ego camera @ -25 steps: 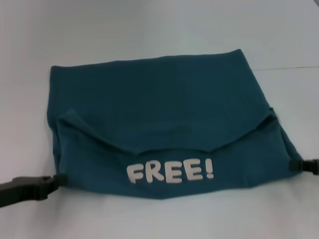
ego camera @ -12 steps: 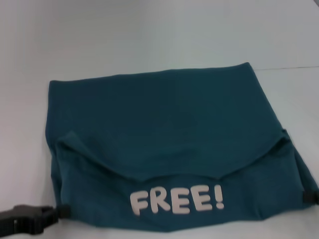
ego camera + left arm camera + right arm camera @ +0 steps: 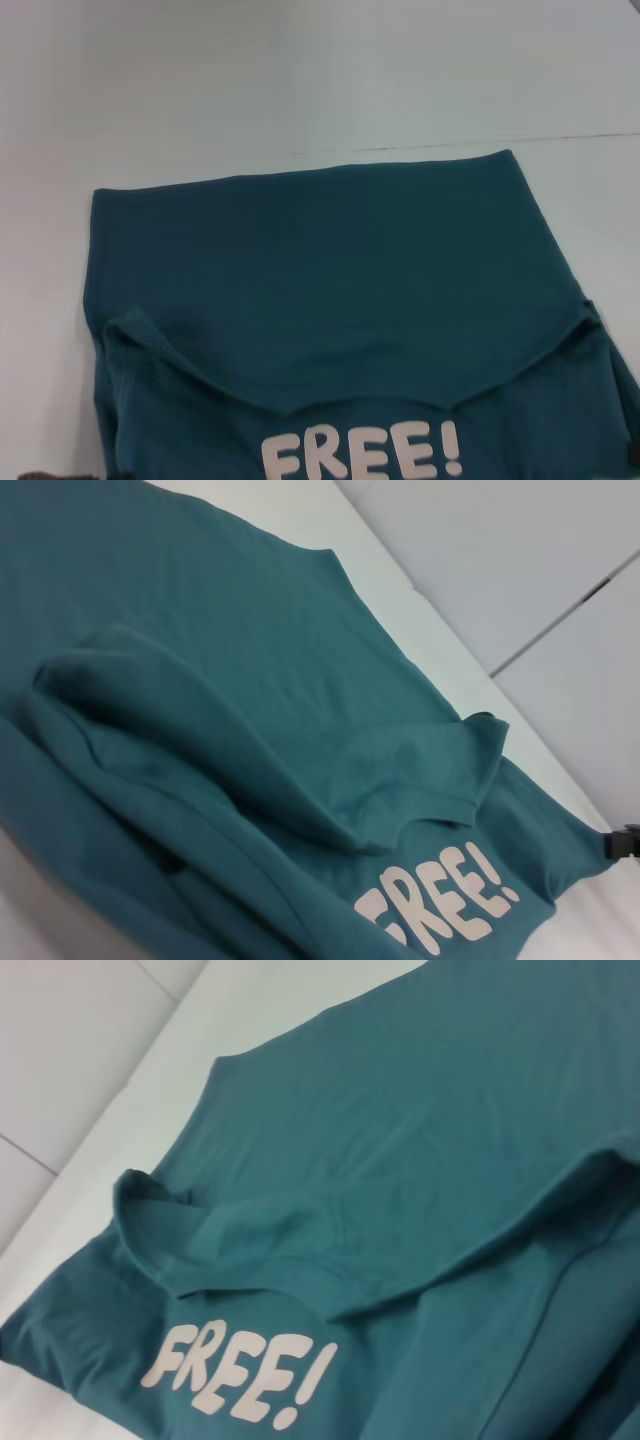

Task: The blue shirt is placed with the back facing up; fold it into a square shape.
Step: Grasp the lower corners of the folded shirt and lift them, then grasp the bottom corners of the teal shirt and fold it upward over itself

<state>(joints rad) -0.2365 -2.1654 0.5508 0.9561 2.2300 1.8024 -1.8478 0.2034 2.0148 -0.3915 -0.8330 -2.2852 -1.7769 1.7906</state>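
- The blue shirt lies spread on the pale bench. It is the biggest thing in the head view.
- Its far edge is straight, with two neat corners.
- The far part of the shirt is plain and mostly flat.
- At the near end are big white letters that say "FREE!". The bottoms of the letters are cut off at the lower edge of the head view.
- Just above the letters, a cloth edge runs across the shirt and dips down in the middle. It bunches up in a small bump at each side.
- Both wrist views show more than one layer of cloth there, with soft folds.
- A thin dark line crosses the bench behind the shirt.
- The right claw shows in the left wrist view as a small black bit at the shirt's near right corner. It is almost shut.
- The left claw is only a dark sliver at the near left corner of the head view, just beside the shirt. It is shut.
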